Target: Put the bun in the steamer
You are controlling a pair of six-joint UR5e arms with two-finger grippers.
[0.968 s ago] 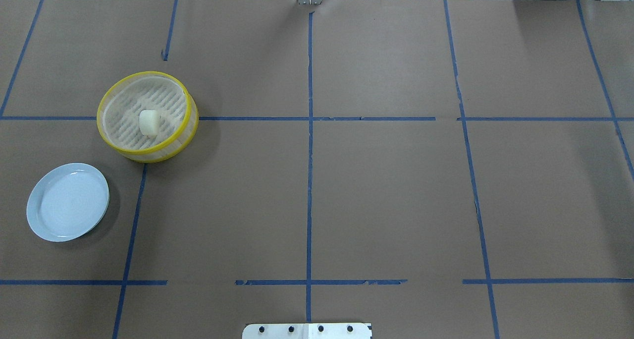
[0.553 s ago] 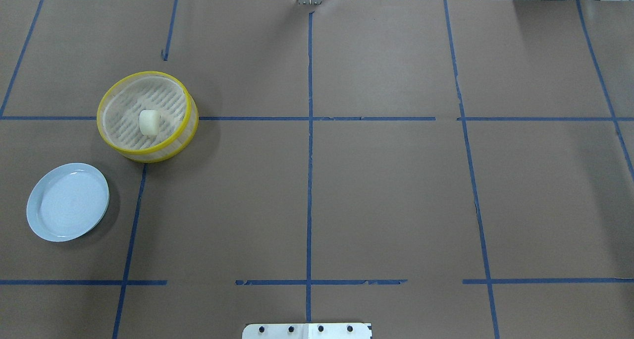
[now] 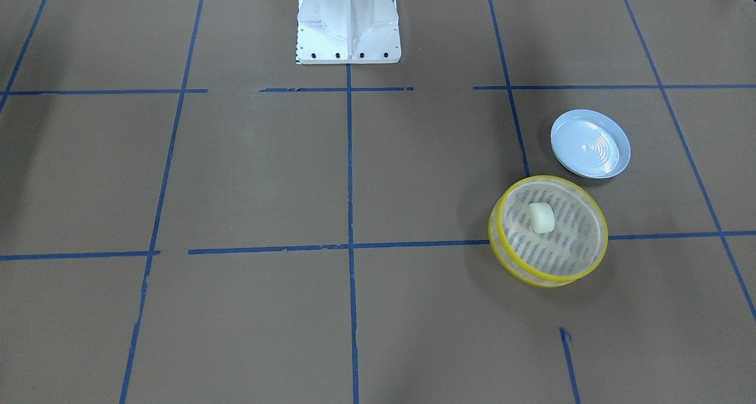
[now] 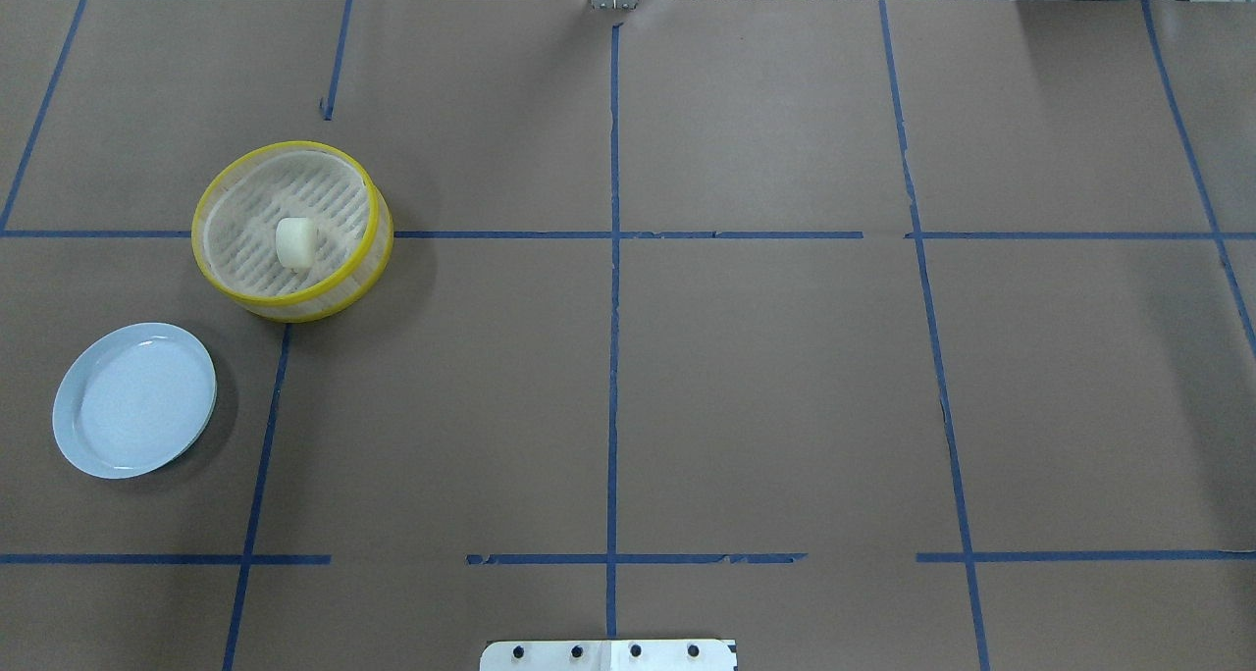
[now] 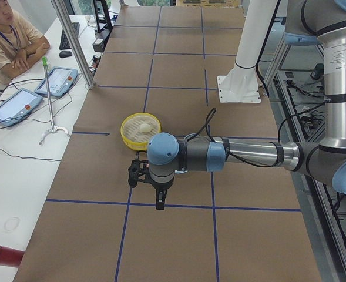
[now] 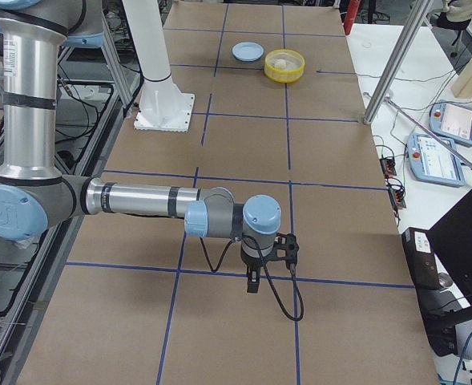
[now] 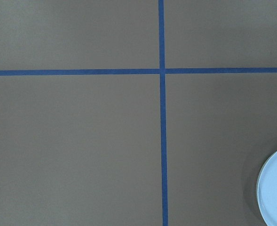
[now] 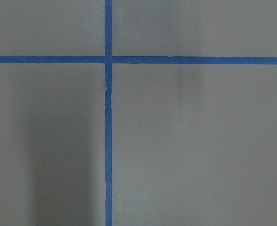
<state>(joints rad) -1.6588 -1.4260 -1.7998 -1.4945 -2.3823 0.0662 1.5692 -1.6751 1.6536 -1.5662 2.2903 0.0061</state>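
Note:
The cream-white bun (image 4: 294,242) lies inside the yellow-rimmed steamer (image 4: 329,195) at the table's left; it also shows in the front view as the bun (image 3: 541,218) on the steamer's mesh floor (image 3: 570,238). Neither gripper shows in the overhead or front view. The left gripper (image 5: 159,204) hangs over bare table near the steamer (image 5: 131,136), seen only in the left side view. The right gripper (image 6: 252,285) hangs over bare table far from the steamer (image 6: 284,74). I cannot tell whether either is open or shut. Nothing touches the bun.
An empty pale blue plate (image 4: 134,399) sits beside the steamer, nearer the robot; its edge shows in the left wrist view (image 7: 275,193). The robot's white base (image 3: 347,20) stands at the table's middle edge. Blue tape lines cross the brown paper. An operator (image 5: 8,35) sits by the far side.

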